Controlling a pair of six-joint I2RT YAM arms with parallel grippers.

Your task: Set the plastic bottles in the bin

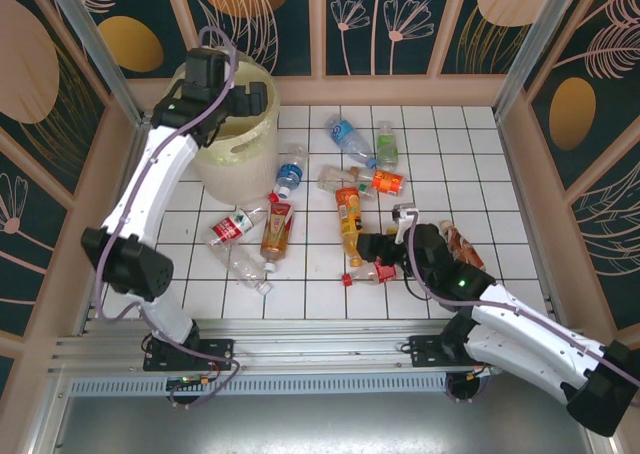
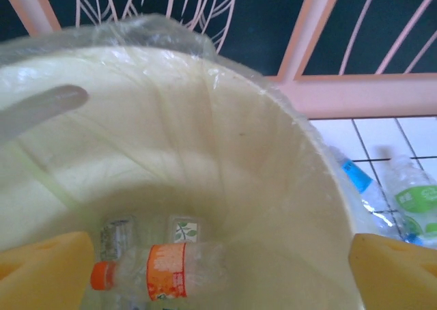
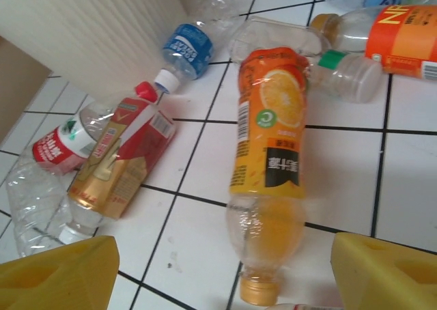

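Orange juice bottle (image 3: pixel 268 160) lies on the white tiles (image 3: pixel 341 166) just under my right gripper (image 3: pixel 222 265), which is wide open, and if I pinch its round cap end it may slip and roll away, while my left gripper (image 2: pixel 220 269) hangs open and empty over the bin (image 2: pixel 287 166).

The bench (image 1: pixel 460 154) is covered with white square tiles, with dark lines between them. Around it stand dark wall panels (image 1: pixel 400 24) with pale drawings of leaves and flowers and some golden ovals. The panels sit in a pink frame (image 1: pixel 400 90). Grey metal posts (image 1: pixel 85 34) stand at the far corners. A metal rail (image 1: pixel 320 359) runs along the near edge.
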